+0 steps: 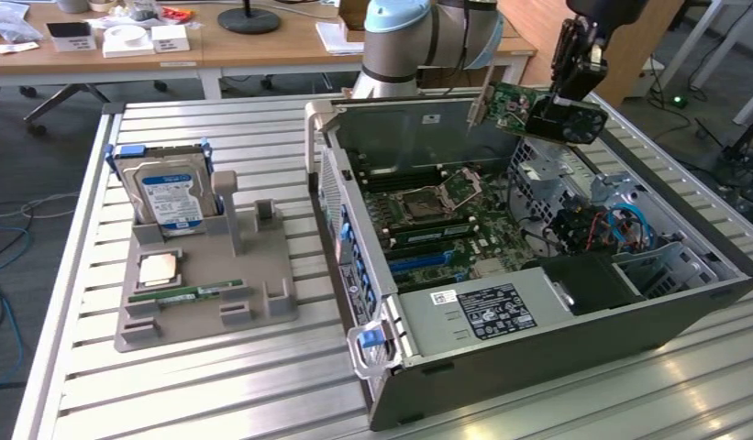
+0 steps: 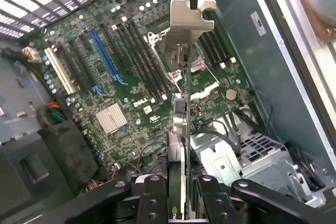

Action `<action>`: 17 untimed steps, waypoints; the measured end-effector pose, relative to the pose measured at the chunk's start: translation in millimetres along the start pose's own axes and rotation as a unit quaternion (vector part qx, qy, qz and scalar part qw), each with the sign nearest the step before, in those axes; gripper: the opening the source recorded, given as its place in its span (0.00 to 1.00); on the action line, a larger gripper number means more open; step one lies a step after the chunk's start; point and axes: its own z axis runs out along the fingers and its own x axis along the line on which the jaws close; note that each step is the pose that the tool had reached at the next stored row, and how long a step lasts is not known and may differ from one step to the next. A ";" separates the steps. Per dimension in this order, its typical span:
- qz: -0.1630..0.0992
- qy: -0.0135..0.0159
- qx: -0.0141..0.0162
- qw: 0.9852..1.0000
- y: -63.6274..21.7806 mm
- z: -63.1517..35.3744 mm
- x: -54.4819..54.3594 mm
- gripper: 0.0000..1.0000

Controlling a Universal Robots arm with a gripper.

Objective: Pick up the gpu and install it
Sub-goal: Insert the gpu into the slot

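The gpu [image 1: 523,108] is a green circuit board with a black fan and a silver end bracket. It hangs tilted in the air above the far side of the open computer case [image 1: 669,302]. My gripper [image 1: 574,81] is shut on it from above. In the wrist view the gpu [image 2: 182,129] shows edge-on between my fingers [image 2: 152,198], with its silver bracket [image 2: 189,22] pointing away from the camera. Below it lies the motherboard [image 2: 126,93] with its blue slot [image 2: 105,59] and a white slot beside that. The card touches nothing in the case.
A grey fixture [image 1: 260,307] on the slatted metal table holds a blue-labelled hard drive [image 1: 168,192], a processor chip [image 1: 156,268] and a green RAM stick [image 1: 186,294]. Case walls, a drive cage [image 1: 584,197] and cables [image 1: 621,225] surround the motherboard. Desks stand behind.
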 end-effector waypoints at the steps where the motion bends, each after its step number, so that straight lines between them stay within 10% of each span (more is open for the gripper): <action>1: -0.008 0.000 0.000 1.000 0.0 0.0 0.0 0.26; 17: -0.099 0.003 0.000 0.995 0.0 0.4 0.0 0.26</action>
